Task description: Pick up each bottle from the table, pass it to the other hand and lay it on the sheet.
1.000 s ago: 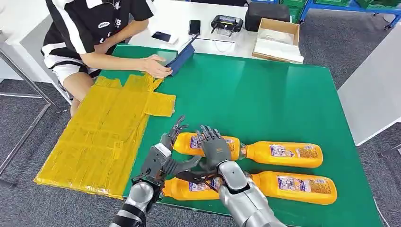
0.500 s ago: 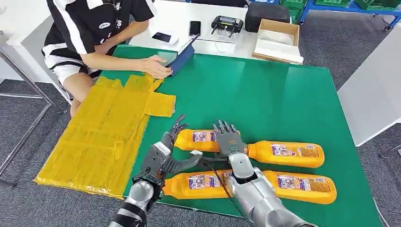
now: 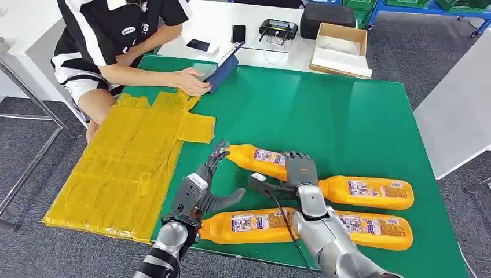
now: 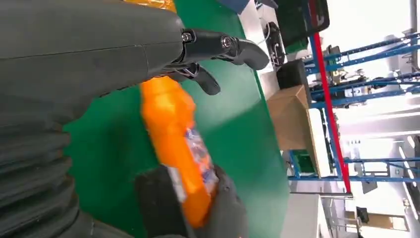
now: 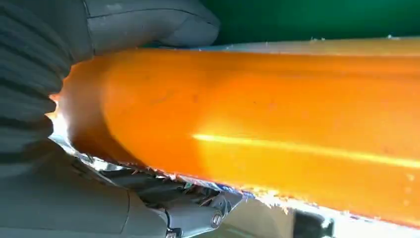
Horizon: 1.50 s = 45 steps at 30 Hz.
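Note:
Several orange bottles with printed labels are on the green table (image 3: 324,110). My right hand (image 3: 300,172) grips one bottle (image 3: 257,157) by its thick end, tilted, cap end toward my left hand. The right wrist view shows this bottle (image 5: 277,124) close up, under the thumb (image 5: 148,20). My left hand (image 3: 201,190) is open beside the cap end, fingers spread, holding nothing. From the left wrist, the bottle (image 4: 173,129) lies just past the left hand's fingers (image 4: 223,44). Three bottles lie flat: one back right (image 3: 370,193), two along the front edge (image 3: 249,223), (image 3: 379,230). The yellow sheet (image 3: 127,162) lies to the left.
A person sits at the table's far left corner, one hand (image 3: 191,81) on a blue tablet (image 3: 219,70). Behind, a white table holds a cardboard box (image 3: 339,43), phones and a black device (image 3: 277,28). Grey carpet surrounds the table.
My right hand has closed on the back-left bottle and swung it up and to the right, tilted. The back-right bottle has slid a little to the right. My left hand stays open.

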Motion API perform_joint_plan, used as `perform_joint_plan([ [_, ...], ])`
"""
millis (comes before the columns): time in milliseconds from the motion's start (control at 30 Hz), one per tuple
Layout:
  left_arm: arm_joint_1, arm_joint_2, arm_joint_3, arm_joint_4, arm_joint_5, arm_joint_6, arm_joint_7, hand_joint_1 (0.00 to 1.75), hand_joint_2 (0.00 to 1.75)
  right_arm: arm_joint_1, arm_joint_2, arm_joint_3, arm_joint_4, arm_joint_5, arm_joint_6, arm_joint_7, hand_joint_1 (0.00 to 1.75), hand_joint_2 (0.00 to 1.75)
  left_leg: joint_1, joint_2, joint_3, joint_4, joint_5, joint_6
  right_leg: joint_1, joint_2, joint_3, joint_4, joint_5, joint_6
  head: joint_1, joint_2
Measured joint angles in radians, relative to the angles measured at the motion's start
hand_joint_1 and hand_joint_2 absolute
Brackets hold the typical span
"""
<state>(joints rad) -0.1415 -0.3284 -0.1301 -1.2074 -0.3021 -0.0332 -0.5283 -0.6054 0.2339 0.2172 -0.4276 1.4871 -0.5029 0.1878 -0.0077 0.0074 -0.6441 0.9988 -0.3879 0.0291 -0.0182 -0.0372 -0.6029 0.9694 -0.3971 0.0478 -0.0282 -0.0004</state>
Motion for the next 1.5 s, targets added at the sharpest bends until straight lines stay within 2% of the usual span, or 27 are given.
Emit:
perform_joint_plan([
  [100,0.000,0.000,0.000,0.001,-0.002,0.004,-0.009,0.00,1.75,0.017,-0.007,-0.055,-0.049,-0.077,-0.148,-0.116,1.75,1.75,0.000,0.000,0.000,0.000,0.000,0.000,0.000,0.000,-0.001,0.000,0.000,0.000,0.000,0.000],
  [233,0.000,0.000,0.000,0.004,-0.005,0.027,-0.023,0.00,1.75,0.116,0.021,-0.199,-0.324,-0.234,-0.194,-0.439,1.75,1.75,0.000,-0.001,-0.001,0.000,0.000,0.000,0.000,-0.001,-0.001,0.000,0.000,0.001,-0.001,0.000],
  [367,0.001,0.000,0.000,0.004,-0.015,0.035,-0.029,0.00,1.75,0.192,0.061,-0.303,-0.515,-0.337,-0.194,-0.579,1.75,1.75,0.001,-0.003,-0.002,0.000,-0.001,-0.001,0.000,-0.001,-0.001,0.000,-0.002,0.000,0.000,0.000],
  [533,0.008,0.000,0.000,-0.002,-0.019,0.055,-0.030,0.00,1.75,0.338,0.095,-0.338,-0.768,-0.715,-0.184,-0.725,1.75,1.75,0.000,-0.004,-0.003,0.000,-0.001,-0.001,0.000,-0.002,-0.001,0.000,-0.002,0.000,0.000,0.000],
  [600,0.014,0.000,0.001,-0.010,-0.019,0.062,-0.028,0.00,1.75,0.401,0.095,-0.323,-0.867,-0.881,-0.088,-0.730,1.75,1.75,0.000,-0.006,-0.004,0.000,-0.002,-0.001,0.000,-0.002,-0.001,0.000,-0.002,0.000,0.000,0.000],
  [667,0.020,0.002,0.002,-0.020,-0.007,0.048,-0.027,0.00,1.75,0.449,0.094,-0.307,-0.938,-1.043,0.114,-0.715,1.75,1.75,0.000,-0.005,-0.004,0.000,-0.003,-0.001,0.000,-0.002,-0.002,0.000,-0.002,0.000,0.000,0.000],
  [733,0.025,0.003,0.002,-0.037,0.033,-0.005,-0.028,0.00,1.75,0.487,0.093,-0.281,-0.966,-1.083,0.279,-0.713,1.75,1.75,0.000,-0.004,-0.003,0.000,-0.003,-0.002,0.000,-0.001,-0.003,0.000,-0.002,0.000,0.000,0.000],
  [767,0.028,0.003,0.000,-0.048,0.043,-0.025,-0.028,0.00,1.75,0.501,0.093,-0.266,-0.966,-1.079,0.319,-0.716,1.75,1.75,0.000,-0.004,-0.003,0.000,-0.003,-0.002,0.000,-0.001,-0.003,0.000,-0.002,0.000,0.000,0.000],
  [933,0.035,0.004,-0.029,-0.109,0.079,-0.091,-0.014,0.00,1.75,0.539,0.096,-0.203,-0.947,-1.034,0.342,-0.736,1.75,1.75,0.001,-0.005,-0.004,0.000,-0.002,-0.001,0.001,-0.002,-0.002,0.000,-0.002,0.000,0.000,0.000],
  [1267,0.035,0.012,-0.093,-0.167,0.137,-0.159,0.002,0.00,1.75,0.557,0.112,-0.172,-0.896,-1.061,0.407,-0.747,1.75,1.75,0.001,-0.005,-0.004,0.000,-0.002,-0.001,0.001,-0.002,-0.002,0.000,-0.002,0.000,0.000,0.000],
  [1500,0.031,0.016,-0.122,-0.180,0.150,-0.169,0.011,0.00,1.75,0.569,0.127,-0.138,-0.879,-1.062,0.407,-0.751,1.75,1.75,0.001,-0.005,-0.004,0.000,-0.002,-0.001,0.001,-0.002,-0.003,0.000,-0.002,0.000,0.000,0.000],
])
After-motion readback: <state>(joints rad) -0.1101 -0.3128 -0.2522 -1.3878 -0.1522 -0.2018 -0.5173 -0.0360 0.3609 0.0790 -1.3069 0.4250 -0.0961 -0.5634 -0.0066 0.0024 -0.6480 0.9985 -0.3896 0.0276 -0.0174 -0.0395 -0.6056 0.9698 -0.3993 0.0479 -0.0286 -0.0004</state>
